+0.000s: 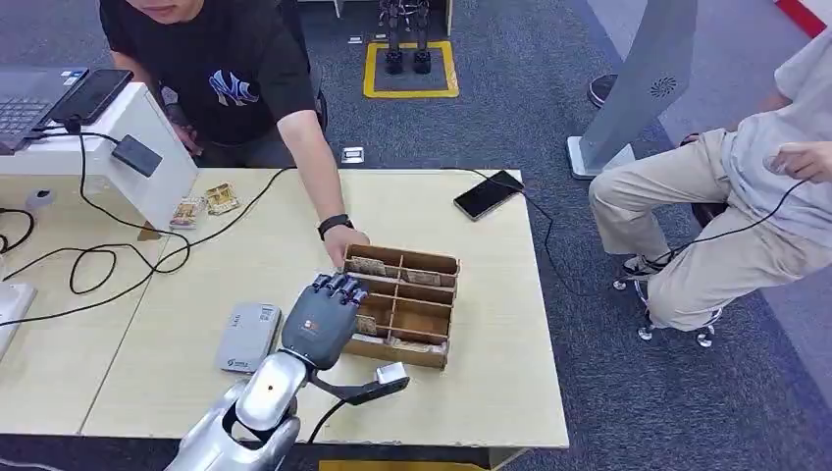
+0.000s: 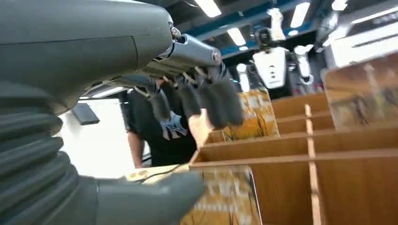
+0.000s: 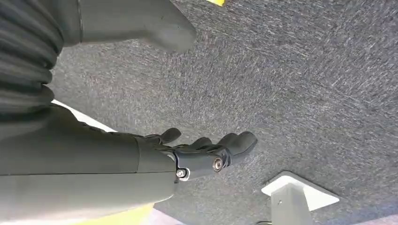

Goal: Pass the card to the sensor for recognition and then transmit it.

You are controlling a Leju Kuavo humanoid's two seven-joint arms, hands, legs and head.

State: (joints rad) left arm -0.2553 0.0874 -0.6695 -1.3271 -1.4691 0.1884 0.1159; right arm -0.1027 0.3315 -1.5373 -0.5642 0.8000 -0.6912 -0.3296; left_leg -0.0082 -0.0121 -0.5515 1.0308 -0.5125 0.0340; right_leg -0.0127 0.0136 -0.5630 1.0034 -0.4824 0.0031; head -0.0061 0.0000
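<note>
The left hand (image 1: pixel 322 319) hangs over the near left corner of the box (image 1: pixel 428 294), which sits on the tabletop (image 1: pixel 491 324). Its dark fingers (image 2: pixel 220 105) point forward, with their tips curled down, and are spread a little apart. The thumb (image 2: pixel 155 199) sticks out on the near side of the box. From the left wrist, a yellow card (image 2: pixel 225 201) stands in the slot just beside the thumb, and another card (image 2: pixel 256 115) stands farther back, behind the fingertips. The thumb is close to the near card, but I cannot tell if it touches it. The hand grips nothing that I can see; its fingers are loose and apart. A person's hand (image 1: pixel 343 240) rests on the far left edge of the box, just past the robot's fingers. A grey sensor (image 1: pixel 248 337) lies flat on the tabletop to the left of the box, near the robot's arm. A black phone (image 1: pixel 489 194) lies near the far edge of the tabletop. The right hand (image 3: pixel 206 152) hangs over the grey carpet (image 3: pixel 305 70). Its fingers are gently bent and apart, and it holds nothing.
</note>
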